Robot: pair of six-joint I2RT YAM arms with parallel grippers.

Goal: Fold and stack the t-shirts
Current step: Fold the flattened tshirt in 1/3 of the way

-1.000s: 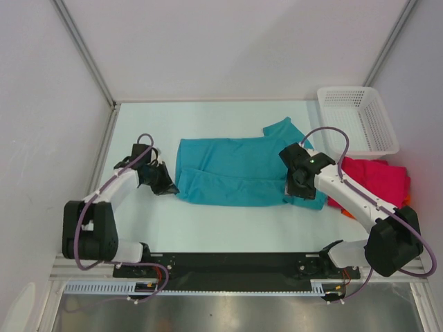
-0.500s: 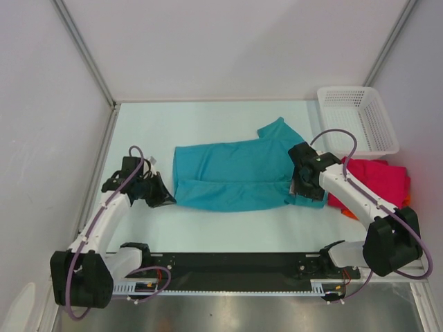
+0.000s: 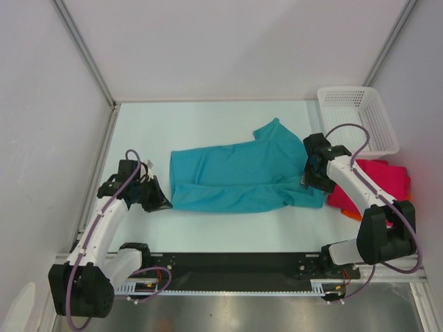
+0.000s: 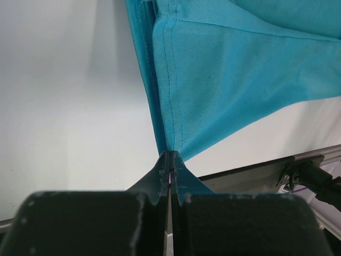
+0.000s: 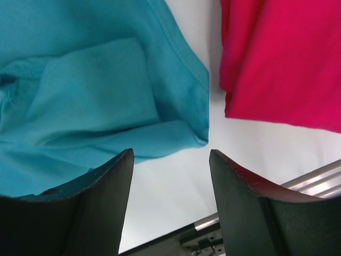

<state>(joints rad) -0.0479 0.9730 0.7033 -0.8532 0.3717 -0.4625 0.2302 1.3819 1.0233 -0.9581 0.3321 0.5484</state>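
Note:
A teal t-shirt (image 3: 242,176) lies folded lengthwise across the middle of the table. My left gripper (image 3: 160,202) is shut on its near left corner; in the left wrist view the cloth (image 4: 224,69) runs up from the closed gripper (image 4: 170,160). My right gripper (image 3: 313,181) is open and empty above the shirt's right end (image 5: 96,101). A crimson-pink t-shirt (image 3: 374,181) lies folded at the right, also in the right wrist view (image 5: 282,58). An orange edge (image 3: 351,214) shows under it.
A white mesh basket (image 3: 356,119) stands at the back right corner. Grey walls enclose the table on the left, back and right. A black rail (image 3: 235,263) runs along the near edge between the arm bases.
My left gripper has pulled the shirt's left corner to the left and nearer, stretching the cloth. My right gripper has moved right, still over the shirt's right end, and stands open.

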